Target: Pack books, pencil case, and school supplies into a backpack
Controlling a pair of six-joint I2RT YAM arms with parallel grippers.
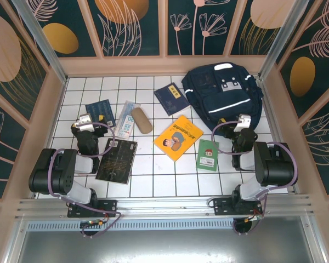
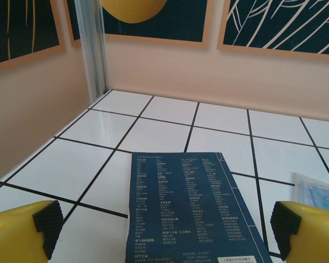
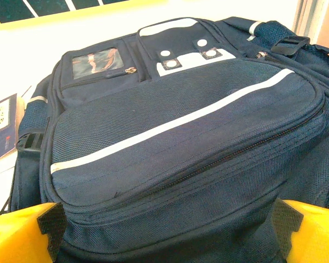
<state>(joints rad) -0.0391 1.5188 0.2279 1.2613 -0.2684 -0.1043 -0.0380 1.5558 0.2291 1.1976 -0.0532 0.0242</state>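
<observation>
- Two grippers, both spread wide and holding nothing.
- Your left gripper (image 2: 165,227) sits low at the far left, over the near end of the navy book (image 1: 100,113). Its fingers (image 2: 44,222) stand one to each side of the cover, and you cannot tell whether they touch it.
- Your right gripper (image 3: 167,224) points at the backpack (image 1: 222,93), with its fingertips at the bag's near edge.
- The backpack lies flat in the far right corner, front side up, and the zip on its front pocket looks closed.
- Just left of the backpack you have the labelled navy book (image 1: 171,99), lying flat and turned at an angle.
- In the middle lies the yellow book (image 1: 178,137), also tilted, with the green booklet (image 1: 208,155) just to its right, near your right arm.
- The black book (image 1: 117,160) lies near left, beside your left arm.
- Right of the navy book, the clear packet (image 1: 125,119) and the tan pencil case (image 1: 142,120) lie side by side, very close together.
</observation>
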